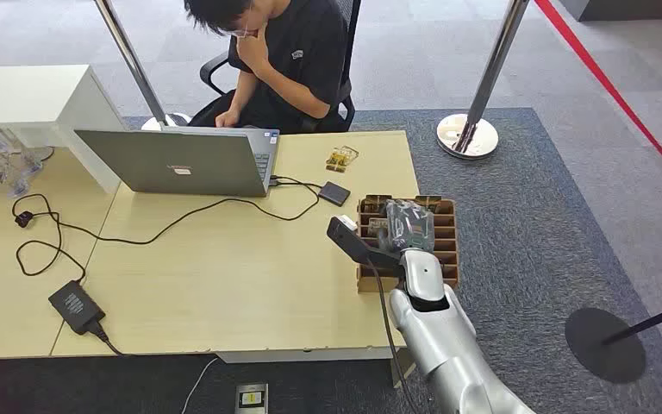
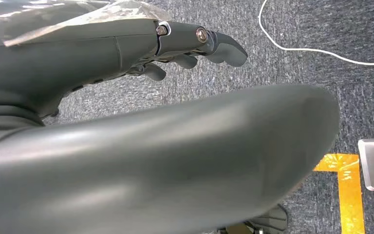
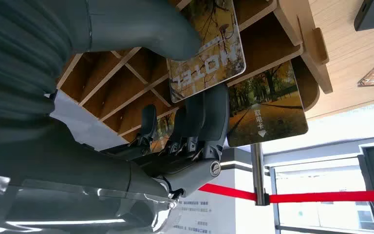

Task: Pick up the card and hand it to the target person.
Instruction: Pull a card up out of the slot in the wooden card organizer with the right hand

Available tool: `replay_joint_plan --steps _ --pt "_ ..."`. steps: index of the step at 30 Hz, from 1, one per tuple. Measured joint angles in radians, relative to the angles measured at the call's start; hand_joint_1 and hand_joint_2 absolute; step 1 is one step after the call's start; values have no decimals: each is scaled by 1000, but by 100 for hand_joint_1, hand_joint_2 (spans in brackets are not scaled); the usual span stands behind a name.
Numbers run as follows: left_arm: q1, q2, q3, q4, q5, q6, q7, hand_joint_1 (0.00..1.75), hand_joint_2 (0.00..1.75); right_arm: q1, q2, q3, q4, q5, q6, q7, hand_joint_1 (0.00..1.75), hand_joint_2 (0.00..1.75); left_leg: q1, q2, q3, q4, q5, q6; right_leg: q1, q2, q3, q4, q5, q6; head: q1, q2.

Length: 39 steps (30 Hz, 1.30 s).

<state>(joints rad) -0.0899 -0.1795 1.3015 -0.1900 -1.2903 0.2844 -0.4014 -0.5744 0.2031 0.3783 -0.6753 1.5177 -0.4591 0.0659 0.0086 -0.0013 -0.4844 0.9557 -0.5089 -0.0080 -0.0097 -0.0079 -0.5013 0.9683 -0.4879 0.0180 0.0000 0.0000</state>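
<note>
Where the head view shows the right hand [image 1: 409,226] only from behind, lowered onto the wooden card rack [image 1: 445,246] at the right end of the table [image 1: 224,276], the right wrist view shows the contact itself: the thumb [image 3: 141,24] and fingers [image 3: 209,117] pinch one card [image 3: 209,48], printed with an autumn tree scene and the word MOTEL, at the rack's dividers. A second card [image 3: 265,105], with the same autumn print, stands just beside the fingers in the adjoining slot; four cards are countable in that view, none clearly in the head view.

The left wrist view shows the left hand [image 2: 185,48] above grey carpet, fingers curled in, holding nothing.

Visible from the head view alone: one person [image 1: 284,52] seated behind the table, one open laptop [image 1: 181,159], one black power brick [image 1: 76,306] with cable, one small black box [image 1: 334,192], and two chrome stanchion posts [image 1: 483,78].
</note>
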Motion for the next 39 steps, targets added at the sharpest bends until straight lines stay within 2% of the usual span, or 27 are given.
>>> replay_joint_plan --steps 9,13,20,31,39 --pt "1 -1 3 0 3 4 3 0 0 1 2 -8 15 -11 -6 -9 106 175 0 0 2 0 0 0 0 0 2 0 -1 0 0 0" --pt "1 -2 4 0 4 6 5 0 0 1 3 -13 21 -19 -10 -17 129 175 0 0 1 0 0 -1 0 0 1 0 0 0 0 0" --pt "1 -3 5 1 6 9 3 0 0 -4 4 -19 33 -25 -20 -23 150 175 0 0 1 0 1 -1 0 0 0 0 1 0 0 0" --pt "0 -2 6 1 7 11 5 0 0 -3 5 -32 30 -46 -26 -38 151 175 0 0 1 0 1 0 0 0 1 0 1 0 0 0" --pt "-5 -4 11 -1 14 17 15 0 0 13 -3 -38 -82 -89 -20 -80 158 175 0 -1 0 0 2 0 0 -1 0 0 2 0 0 0"
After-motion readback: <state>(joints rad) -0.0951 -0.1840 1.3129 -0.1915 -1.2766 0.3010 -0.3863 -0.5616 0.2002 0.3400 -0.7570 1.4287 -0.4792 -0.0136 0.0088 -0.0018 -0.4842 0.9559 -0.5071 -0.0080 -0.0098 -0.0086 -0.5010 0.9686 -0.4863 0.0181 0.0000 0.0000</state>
